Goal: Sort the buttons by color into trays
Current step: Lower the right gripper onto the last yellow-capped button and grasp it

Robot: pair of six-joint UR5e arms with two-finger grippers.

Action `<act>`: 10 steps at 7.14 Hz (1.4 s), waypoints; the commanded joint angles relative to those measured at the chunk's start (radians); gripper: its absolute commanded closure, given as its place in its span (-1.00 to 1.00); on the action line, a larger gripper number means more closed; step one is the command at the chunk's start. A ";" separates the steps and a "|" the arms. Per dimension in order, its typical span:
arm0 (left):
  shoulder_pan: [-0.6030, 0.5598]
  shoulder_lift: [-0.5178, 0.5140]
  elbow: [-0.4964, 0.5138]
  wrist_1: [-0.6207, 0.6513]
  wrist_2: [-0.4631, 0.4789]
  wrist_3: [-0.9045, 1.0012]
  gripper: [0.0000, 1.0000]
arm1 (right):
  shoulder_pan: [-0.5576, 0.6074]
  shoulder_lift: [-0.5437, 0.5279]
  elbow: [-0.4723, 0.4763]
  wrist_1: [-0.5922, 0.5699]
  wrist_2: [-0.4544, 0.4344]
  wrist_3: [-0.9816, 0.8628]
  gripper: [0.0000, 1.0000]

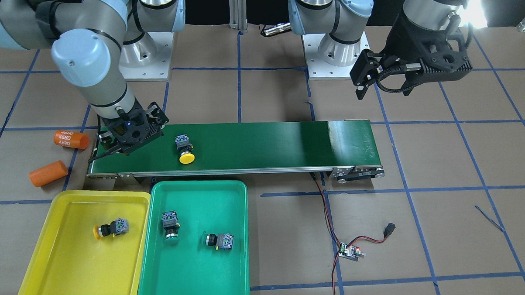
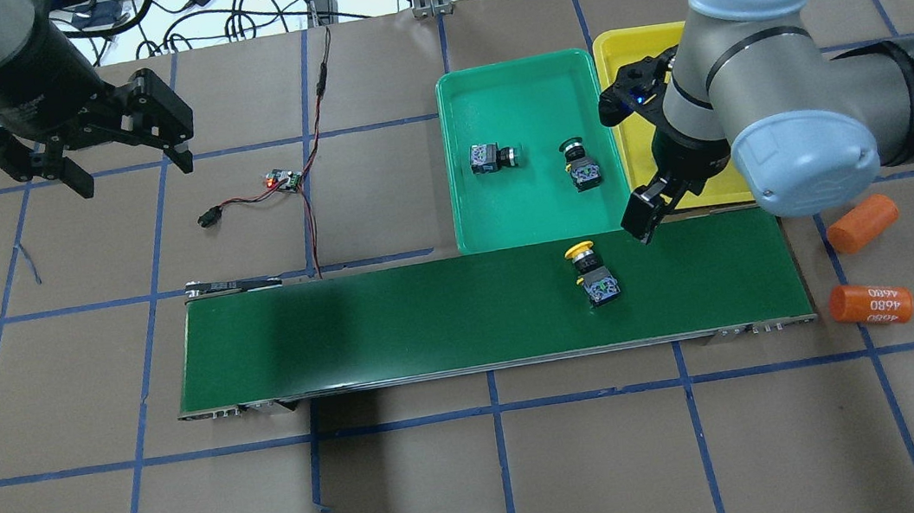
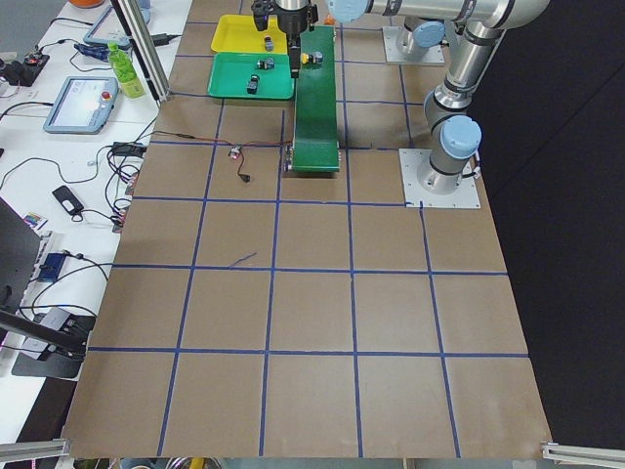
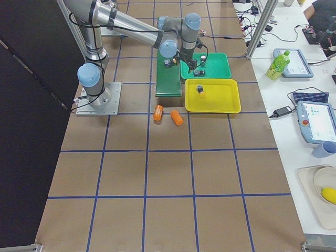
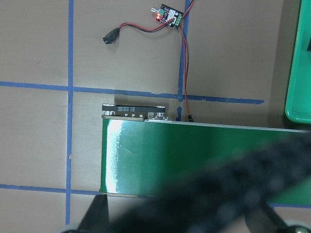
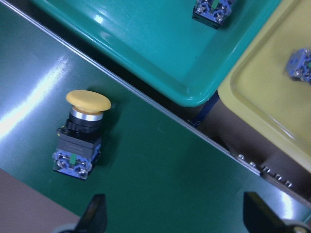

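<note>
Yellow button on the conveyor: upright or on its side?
On its side: the yellow button lies flat on the conveyor belt, cap facing the green tray.

The table (image 2: 450,484) is viewed steeply from front and behind, distantly from both ends and closely from each wrist, the belt (image 1: 266,143) being shared throughout.

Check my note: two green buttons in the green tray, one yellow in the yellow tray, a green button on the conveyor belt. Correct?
No. The button on the conveyor belt has a yellow cap, not green; the right wrist view shows it. The rest stands.
</note>
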 commanded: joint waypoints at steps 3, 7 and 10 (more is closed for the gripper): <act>0.000 0.000 -0.006 0.005 -0.002 0.000 -1.00 | 0.088 0.004 0.093 -0.028 0.022 0.428 -1.00; 0.000 0.000 -0.006 0.005 -0.002 0.000 -1.00 | 0.085 0.027 0.212 -0.251 0.010 0.357 -0.02; 0.000 0.000 -0.004 0.005 -0.002 0.000 -1.00 | 0.082 0.025 0.183 -0.239 -0.004 0.343 0.75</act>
